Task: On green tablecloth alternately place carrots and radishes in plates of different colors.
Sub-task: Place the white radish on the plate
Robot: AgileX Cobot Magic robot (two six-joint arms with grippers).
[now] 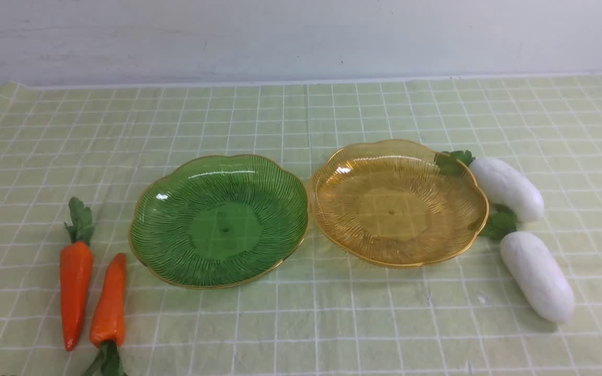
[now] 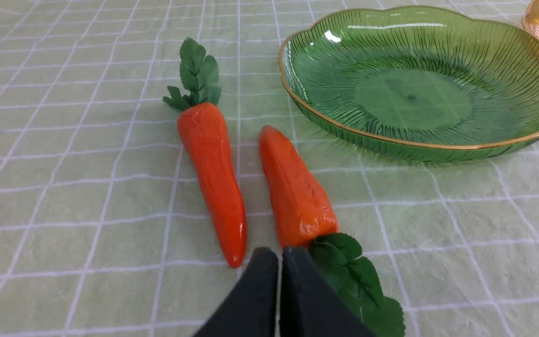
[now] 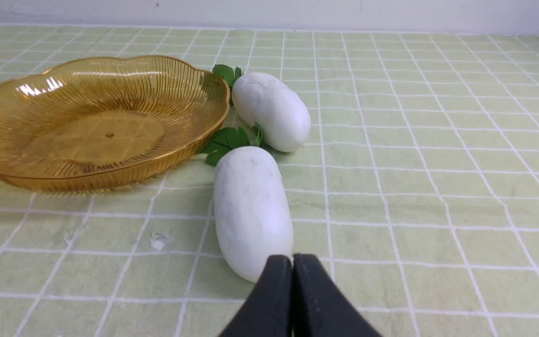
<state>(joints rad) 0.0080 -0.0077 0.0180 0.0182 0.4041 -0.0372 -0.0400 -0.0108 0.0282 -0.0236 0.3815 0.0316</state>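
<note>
So, neither plate holds anything yet. Toward the left edge of the green tablecloth, close to its front edge, two carrots lie side by side, head to tail and just apart: the outer carrot with its leaves pointing away, the inner carrot with its leaves toward the robot. The left gripper has its jaws pressed together on nothing, tips near the inner carrot's leafy end. Mid-cloth sit the green plate and the amber plate, rims nearly touching. Toward the right edge lie two radishes, the far radish and the near radish, leaf tufts at the amber rim. The right gripper is closed and empty, by the near radish's rounded end.

The first pick is not yet in hand. To do it well, I would spread the jaws, straddle the thick orange body rather than the leaves, and come down squarely so the neighbour is not nudged; the plump radish probably needs a wider, centred grip. No brand, label or writing can be read.
</note>
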